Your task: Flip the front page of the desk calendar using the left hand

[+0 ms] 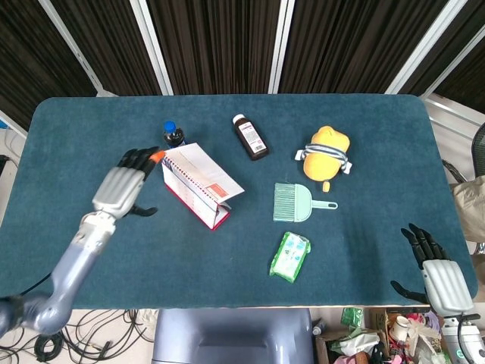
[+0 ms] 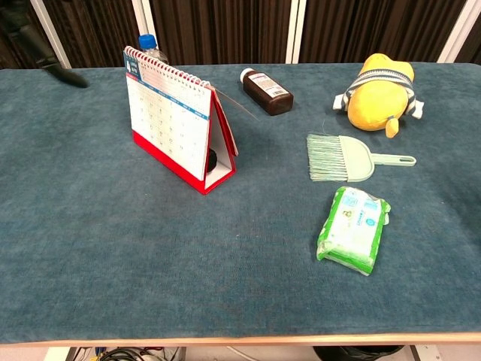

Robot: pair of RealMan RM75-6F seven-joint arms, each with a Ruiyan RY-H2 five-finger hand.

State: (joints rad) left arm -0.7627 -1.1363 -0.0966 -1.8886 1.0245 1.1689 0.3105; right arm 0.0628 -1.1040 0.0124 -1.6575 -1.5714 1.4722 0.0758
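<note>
The desk calendar [image 1: 198, 187] [image 2: 177, 128] stands upright on its red base left of the table's middle, with the flipped page lying down its back side. My left hand [image 1: 123, 186] hovers to the left of it, apart from it, fingers spread and holding nothing. In the chest view only dark fingertips [image 2: 56, 68] of that hand show at the top left edge. My right hand [image 1: 438, 271] hangs off the table's near right corner, fingers apart and empty.
A blue-capped bottle [image 1: 173, 135] stands just behind the calendar. A brown bottle [image 1: 250, 136] lies further back. A yellow plush toy [image 1: 327, 152], a green hand brush [image 1: 299, 202] and a green wipes pack [image 1: 290, 256] occupy the right half.
</note>
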